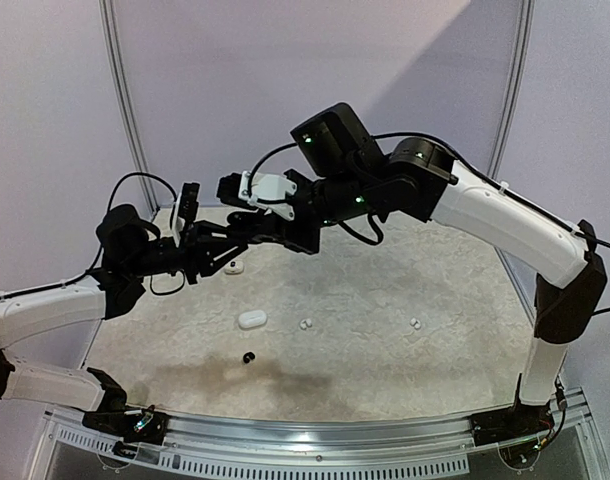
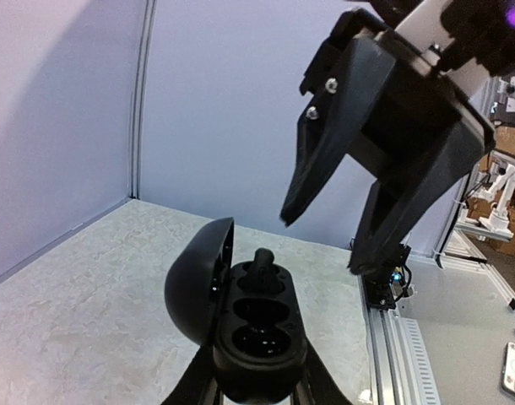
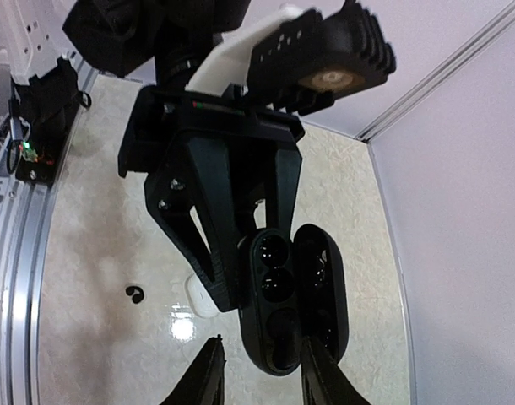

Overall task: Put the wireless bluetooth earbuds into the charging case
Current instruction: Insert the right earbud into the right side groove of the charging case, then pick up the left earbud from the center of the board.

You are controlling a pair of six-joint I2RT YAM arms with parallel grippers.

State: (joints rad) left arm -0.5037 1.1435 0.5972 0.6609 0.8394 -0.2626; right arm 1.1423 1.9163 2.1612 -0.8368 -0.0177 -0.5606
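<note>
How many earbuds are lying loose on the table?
3: black earbud near the front, central white earbud, right-hand white earbud. More may hide beneath the arms.

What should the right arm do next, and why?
Probably lift the right gripper clear and head for the loose black earbud on the table. Its jaws stand open and empty above the case held by the left gripper, one black earbud already sits in a slot, and another slot looks empty.
</note>
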